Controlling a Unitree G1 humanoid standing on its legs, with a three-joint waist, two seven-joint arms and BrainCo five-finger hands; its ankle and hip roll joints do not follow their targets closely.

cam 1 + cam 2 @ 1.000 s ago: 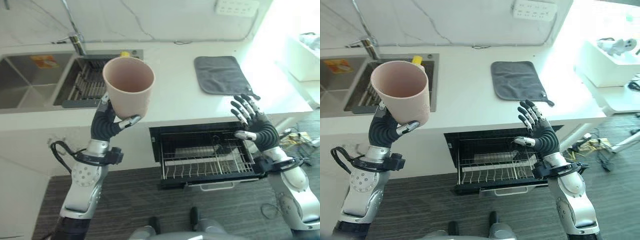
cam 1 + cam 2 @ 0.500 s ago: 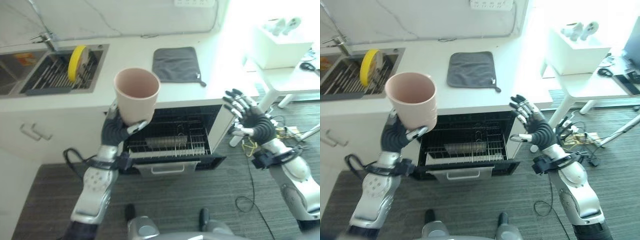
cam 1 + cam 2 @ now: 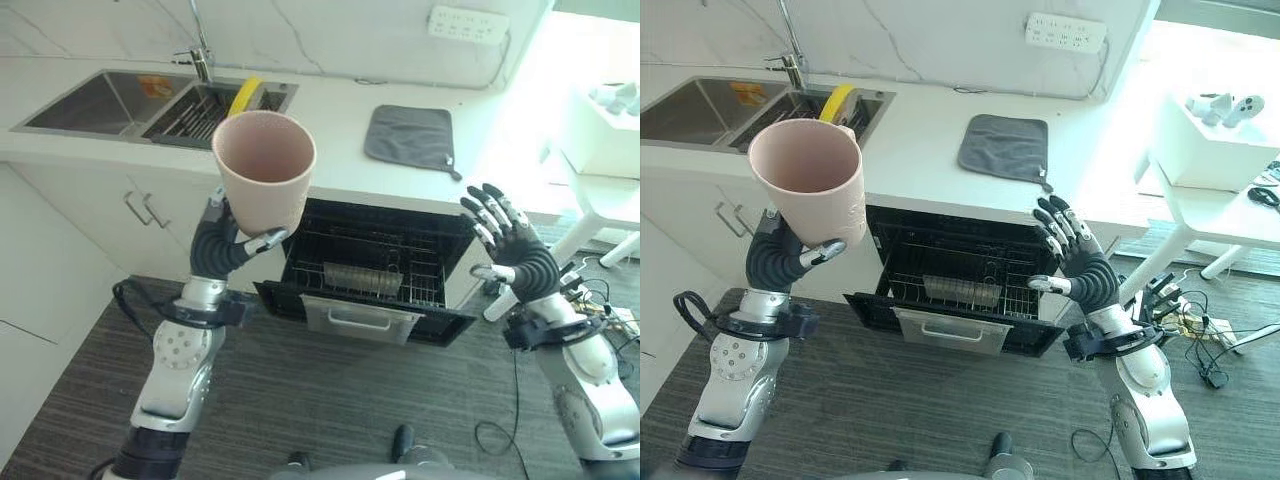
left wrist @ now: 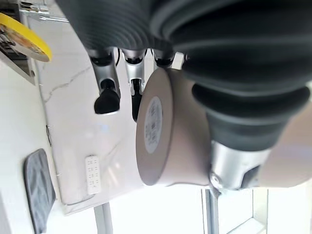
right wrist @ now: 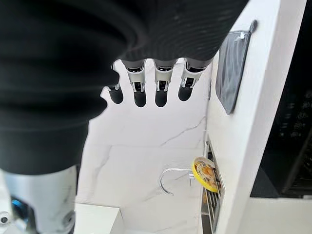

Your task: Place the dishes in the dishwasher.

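My left hand (image 3: 222, 245) is shut on a pink cup (image 3: 264, 168), held upright and high in front of the counter, left of the dishwasher; the cup's base (image 4: 153, 126) shows in the left wrist view. The dishwasher (image 3: 372, 272) under the counter stands open with its wire rack (image 3: 365, 279) pulled out and a pale dish lying in it. A yellow plate (image 3: 243, 97) stands on edge in the sink's rack. My right hand (image 3: 512, 255) is open, fingers spread, raised to the right of the dishwasher and holding nothing.
A grey mat (image 3: 408, 134) lies on the white counter (image 3: 330, 115) above the dishwasher. The steel sink (image 3: 95, 98) and tap (image 3: 201, 55) are at the left. White cabinet doors (image 3: 110, 220) stand below the sink. A white table (image 3: 1215, 195) is at the right.
The camera has swung, shifting the whole scene. My left hand still holds the pink cup up and the right hand stays open; neither has visibly moved relative to the body.
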